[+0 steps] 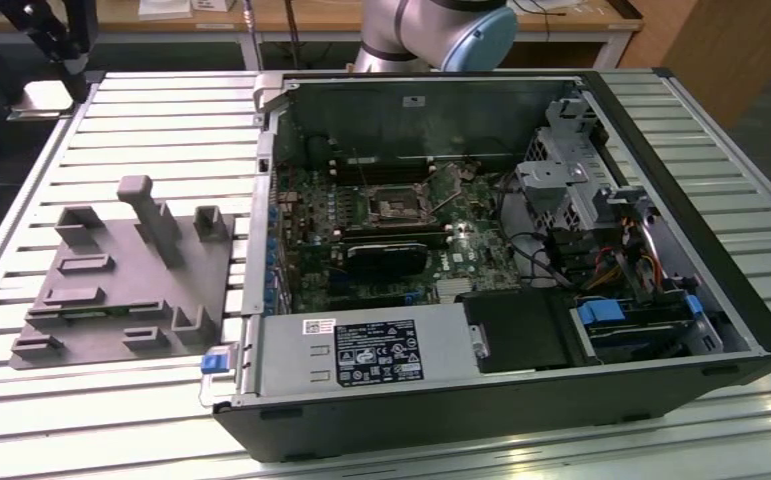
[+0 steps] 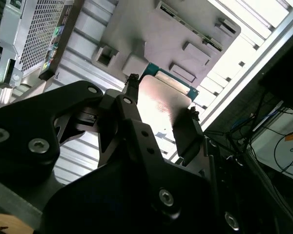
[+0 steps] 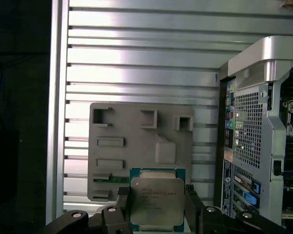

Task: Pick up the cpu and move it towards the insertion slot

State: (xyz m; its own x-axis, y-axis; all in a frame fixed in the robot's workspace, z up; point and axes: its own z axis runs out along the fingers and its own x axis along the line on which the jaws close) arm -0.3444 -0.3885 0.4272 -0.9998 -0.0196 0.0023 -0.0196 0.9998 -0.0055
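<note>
The cpu (image 3: 157, 201), a flat square chip with a silvery top and a green rim, is clamped between the two black fingers of my gripper (image 3: 157, 205), which is shut on it. In the second wrist view the cpu (image 2: 162, 100) shows as a bright plate between the fingertips (image 2: 132, 83). It hangs well above the grey plastic tray (image 3: 136, 146), near that tray's edge. The insertion slot (image 1: 396, 207) is the small dark square socket with a silvery frame on the motherboard inside the open computer case (image 1: 492, 250).
The grey tray (image 1: 105, 300) with upright posts lies on the slatted metal table (image 1: 158, 120) at the exterior view's left of the case. A black card (image 1: 385, 255) and cables sit beside the socket. The arm's base (image 1: 425, 30) stands behind the case.
</note>
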